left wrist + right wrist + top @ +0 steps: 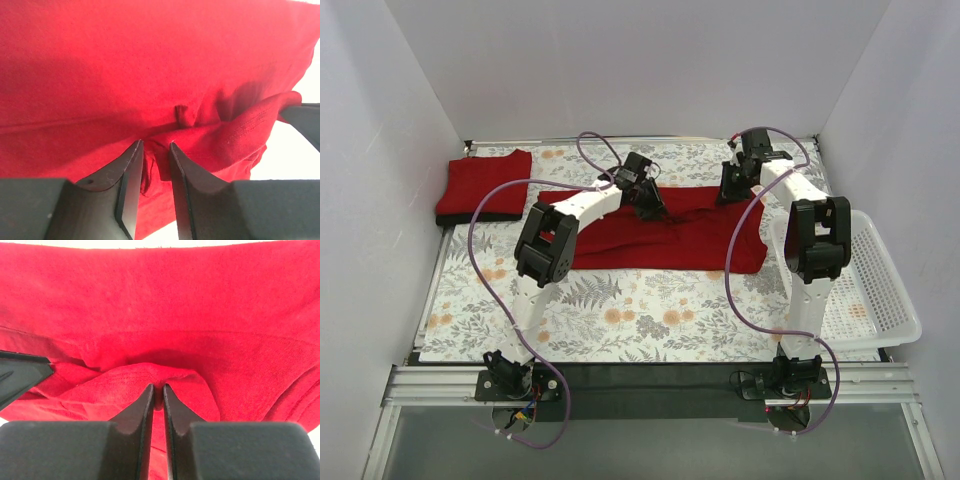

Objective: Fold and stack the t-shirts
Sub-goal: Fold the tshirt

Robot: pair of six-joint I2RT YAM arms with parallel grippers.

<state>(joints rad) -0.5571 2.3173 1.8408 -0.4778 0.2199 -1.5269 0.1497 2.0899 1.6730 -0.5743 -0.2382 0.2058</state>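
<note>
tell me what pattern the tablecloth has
The tablecloth has orange flowers and grey ferns on white; top external view.

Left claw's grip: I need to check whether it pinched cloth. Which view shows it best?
Left wrist: the left claw is part open at a fold of the red shirt, not pinching it, seen close up. Top external shows the claw small, fingertips hidden. Right wrist shows the shirt, not this gap.

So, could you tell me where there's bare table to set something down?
Free: the floral strip between the spread shirt and the arm bases. Crowded: the far side, with the folded shirt, left gripper and right gripper.
</note>
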